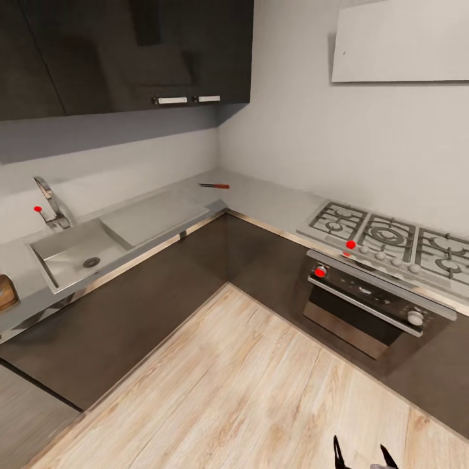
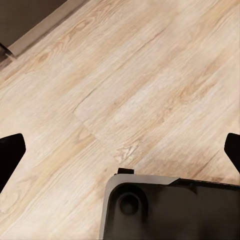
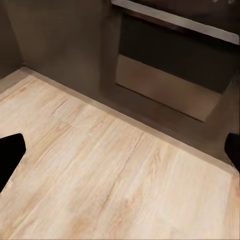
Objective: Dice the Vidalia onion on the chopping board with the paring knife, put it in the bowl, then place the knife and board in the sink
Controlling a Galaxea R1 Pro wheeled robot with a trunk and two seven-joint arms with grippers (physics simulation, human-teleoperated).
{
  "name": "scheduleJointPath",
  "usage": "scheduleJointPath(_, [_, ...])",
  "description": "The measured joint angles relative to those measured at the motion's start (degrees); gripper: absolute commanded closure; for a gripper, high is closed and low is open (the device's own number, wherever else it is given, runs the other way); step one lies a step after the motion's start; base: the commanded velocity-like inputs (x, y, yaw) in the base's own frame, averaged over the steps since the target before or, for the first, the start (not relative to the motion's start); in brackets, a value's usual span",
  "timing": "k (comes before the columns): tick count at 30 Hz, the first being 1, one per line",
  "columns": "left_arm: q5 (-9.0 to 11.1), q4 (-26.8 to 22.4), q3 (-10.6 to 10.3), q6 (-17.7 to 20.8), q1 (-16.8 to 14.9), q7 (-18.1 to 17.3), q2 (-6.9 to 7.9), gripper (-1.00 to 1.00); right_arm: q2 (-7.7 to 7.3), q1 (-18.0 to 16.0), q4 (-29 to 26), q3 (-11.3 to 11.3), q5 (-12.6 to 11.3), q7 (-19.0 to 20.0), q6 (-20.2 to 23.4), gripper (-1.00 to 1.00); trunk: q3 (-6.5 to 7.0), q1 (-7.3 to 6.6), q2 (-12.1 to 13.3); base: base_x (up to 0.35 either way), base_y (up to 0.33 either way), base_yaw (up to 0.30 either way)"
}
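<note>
The sink (image 1: pixel 62 251) is set in the pale grey counter at the left, with a round dark drain (image 1: pixel 92 262), a flat drainboard (image 1: pixel 153 218) and a chrome tap (image 1: pixel 51 203). No onion shows in the part of the basin I can see. The bowl is out of view. A brown wooden thing (image 1: pixel 5 292) sits cut off at the left edge; I cannot tell whether it is the chopping board. My right gripper (image 1: pixel 361 456) (image 3: pixel 120 150) hangs open above the wooden floor, and my left gripper (image 2: pixel 120 152) is open and empty too.
A slim dark and red utensil (image 1: pixel 213 185) lies on the counter near the corner; I cannot tell if it is the paring knife. A gas hob (image 1: pixel 391 238) and oven (image 1: pixel 365 306) (image 3: pixel 170 85) stand at the right. Dark wall cabinets (image 1: pixel 124 52) hang above. My base (image 2: pixel 150 207) shows over the floor.
</note>
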Motion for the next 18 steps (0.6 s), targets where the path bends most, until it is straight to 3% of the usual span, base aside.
scheduleJointPath(3, [0.0, 0.0, 0.0, 0.0, 0.0, 0.0, -0.01, -1.0, 0.24, -0.2, -10.0, 5.6, 0.1, -4.3, 9.8, -1.0, 0.0, 0.0, 0.0, 0.0, 0.0, 0.0])
scheduleJointPath(5, [0.0, 0.1, 0.0, 0.0, 0.0, 0.0, -0.02, -1.0, 0.33, -1.8, -15.6, 7.8, 0.1, -6.8, 16.2, -1.0, 0.0, 0.0, 0.0, 0.0, 0.0, 0.0])
scheduleJointPath(7, [0.0, 0.1, 0.0, 0.0, 0.0, 0.0, -0.02, -1.0, 0.35, -4.4, -17.3, 8.5, 0.1, -7.7, 19.6, -1.0, 0.0, 0.0, 0.0, 0.0, 0.0, 0.0])
scheduleJointPath(9, [0.0, 0.2, 0.0, 0.0, 0.0, 0.0, -0.02, -1.0, 0.32, -10.3, -18.4, 8.9, 0.2, -8.3, 26.4, -1.0, 0.0, 0.01, 0.0, 0.0, 0.0, 0.0])
scheduleJointPath(10, [0.0, 0.2, 0.0, 0.0, 0.0, -0.1, -0.02, -1.0, 0.31, -11.6, -18.5, 9.0, 0.1, -8.3, 28.0, -1.0, 0.0, 0.0, 0.0, 0.0, 0.0, 0.0])
scheduleJointPath(12, [0.0, 0.8, 0.0, 0.0, 0.0, -0.1, -0.02, -1.0, 0.3, -19.2, -18.8, 9.1, 0.2, -8.6, 36.5, -1.0, 0.03, 0.01, 0.0, 0.0, 0.0, 0.0])
scheduleJointPath(15, [0.0, 1.0, 0.0, 0.1, 0.0, -0.1, -0.02, -1.0, 0.3, -26.9, -18.8, 9.1, 0.2, -8.8, 42.8, -1.0, 0.02, 0.01, 0.0, 0.0, 0.0, 0.0])
scheduleJointPath(17, [0.0, 1.1, 0.0, 0.1, 0.0, -0.1, -0.08, -1.0, 0.3, -34.0, -18.4, 9.1, 0.2, -9.0, 49.1, -1.0, 0.02, 0.01, 0.0, 0.0, 0.0, 0.0])
scheduleJointPath(18, [0.0, 1.1, 0.0, 0.1, 0.0, -0.1, -0.08, -1.0, 0.29, -35.6, -18.2, 9.1, 0.2, -9.0, 50.4, -1.0, 0.02, 0.0, 0.0, 0.0, 0.0, 0.0])
